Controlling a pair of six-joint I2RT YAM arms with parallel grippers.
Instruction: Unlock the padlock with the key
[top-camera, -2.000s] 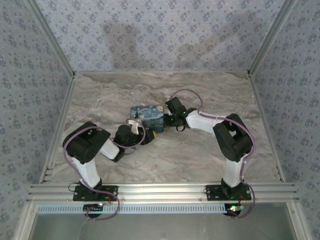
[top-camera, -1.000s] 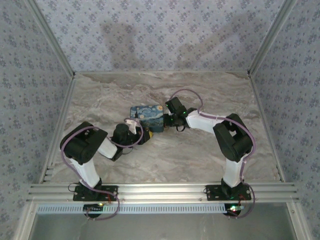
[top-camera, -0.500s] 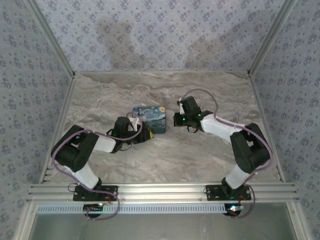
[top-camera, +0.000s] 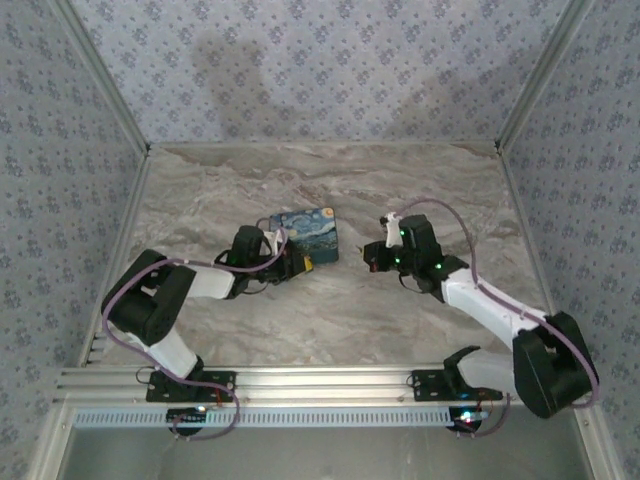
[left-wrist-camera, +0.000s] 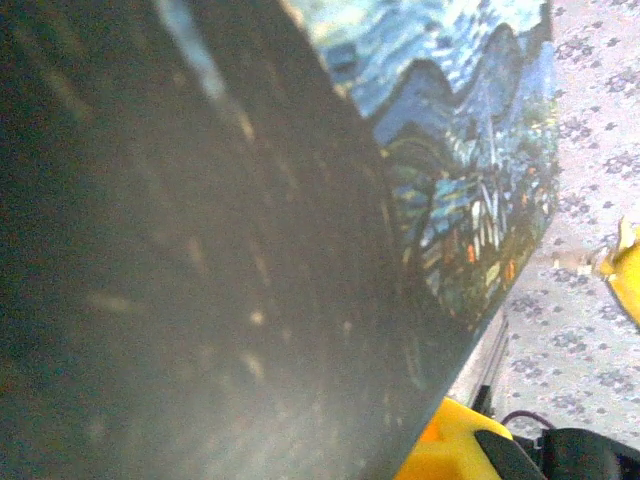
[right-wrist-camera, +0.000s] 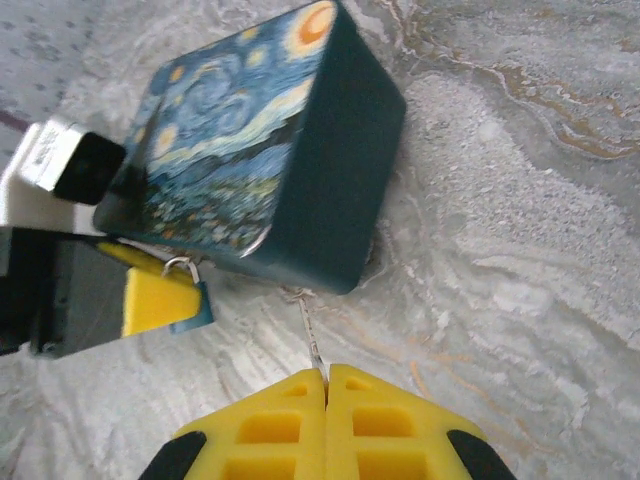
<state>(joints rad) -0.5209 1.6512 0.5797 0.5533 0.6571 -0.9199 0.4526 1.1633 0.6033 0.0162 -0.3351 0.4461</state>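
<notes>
Worktop (top-camera: 400, 310): grey-veined marble pattern, patterned walls on three sides.

Painted box (top-camera: 303, 232): blue with yellow swirls, lying flat on the worktop a little left of centre. It sits between the two arms.

Padlock (right-wrist-camera: 192, 305): tiny and blue, with a thin silvery shackle. In the right wrist view it hangs at the lower left corner of the box, right beside a yellow finger (right-wrist-camera: 155, 295) of the left arm. Whether that finger touches it cannot be told from here.

Left claw (top-camera: 297, 263): low against the near left edge of the box. The left wrist view is mostly a dark blur, with the box's painted face very close. This claw is nearly closed, and most likely grips something.

Right claw (right-wrist-camera: 326, 380): both yellow fingers pressed together, pinching the key (right-wrist-camera: 313, 345). The key is a thin silvery shaft poking out from between the tips (only the shaft shows). It points toward the box's dark side wall, its far end just short of the bottom edge. The key is apart from the padlock, to the padlock's right in this view.

From above, the right claw stands clear of the box on its right side, with bare worktop between them.
</notes>
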